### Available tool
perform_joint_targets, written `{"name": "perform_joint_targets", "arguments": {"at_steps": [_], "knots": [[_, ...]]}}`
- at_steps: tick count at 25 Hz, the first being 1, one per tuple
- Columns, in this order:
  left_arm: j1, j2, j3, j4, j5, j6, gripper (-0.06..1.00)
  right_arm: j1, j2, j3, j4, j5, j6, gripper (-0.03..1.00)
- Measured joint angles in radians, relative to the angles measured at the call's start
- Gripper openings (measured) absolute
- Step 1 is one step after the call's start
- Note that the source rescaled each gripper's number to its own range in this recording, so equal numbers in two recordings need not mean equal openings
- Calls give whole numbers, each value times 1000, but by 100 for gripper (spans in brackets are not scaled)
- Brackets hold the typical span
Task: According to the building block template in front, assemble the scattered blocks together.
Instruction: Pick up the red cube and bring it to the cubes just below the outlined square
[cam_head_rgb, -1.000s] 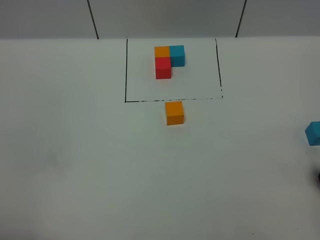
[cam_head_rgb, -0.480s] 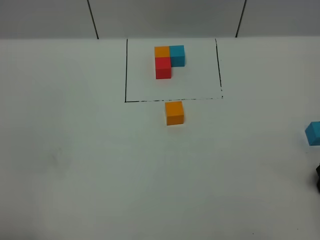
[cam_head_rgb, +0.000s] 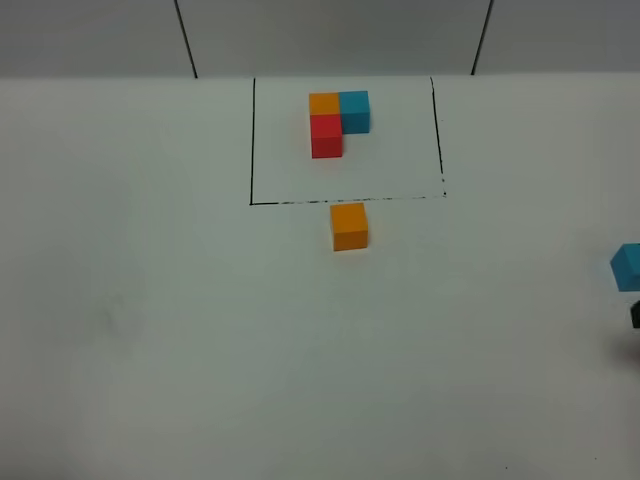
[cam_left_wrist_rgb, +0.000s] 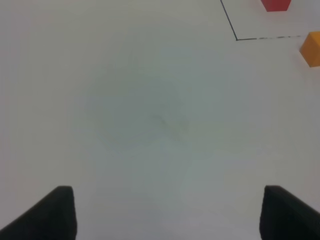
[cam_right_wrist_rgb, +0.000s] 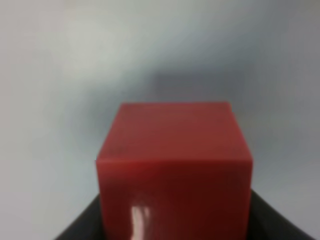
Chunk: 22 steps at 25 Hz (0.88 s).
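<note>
While seemingly gripped, red cube (cam_right_wrist_rgb: 172, 165), right end effector (cam_right_wrist_rgb: 175, 234)

I'm standing in what is looking like a robotics lab bench: a bare white table (cam_head_rgb: 150, 350) is sitting against plain grey wall panels (cam_head_rgb: 330, 35), a hand-drawn black rectangle (cam_head_rgb: 252, 140) framing a trio of coloured cubes (cam_head_rgb: 328, 125).

I see a plain white bench (cam_head_rgb: 150, 330) filling nearly the whole high view, matte and evenly lit, with only soft shadows. Along its far edge stands a grey wall (cam_head_rgb: 330, 35), crossed by two thin dark seams (cam_head_rgb: 186, 40), one left, one right.
</note>
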Motion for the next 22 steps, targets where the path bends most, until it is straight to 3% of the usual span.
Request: {"name": "perform_joint_targets", "arguments": {"at_steps": [3,8,13,18,22], "knots": [[0,0,0,0,0,0,62,144,-137,0,-14,80,205,2],[0,0,0,0,0,0,62,499,-253,0,-142,201,611,2],[0,0,0,0,0,0,62,812,-204,-41,-216,224,907,2],[0,0,0,8,0,-1,62,893,-55,-160,-225,224,956,2],[0,0,0,20,0,-2,62,895,93,-270,-155,217,864,2]]}}
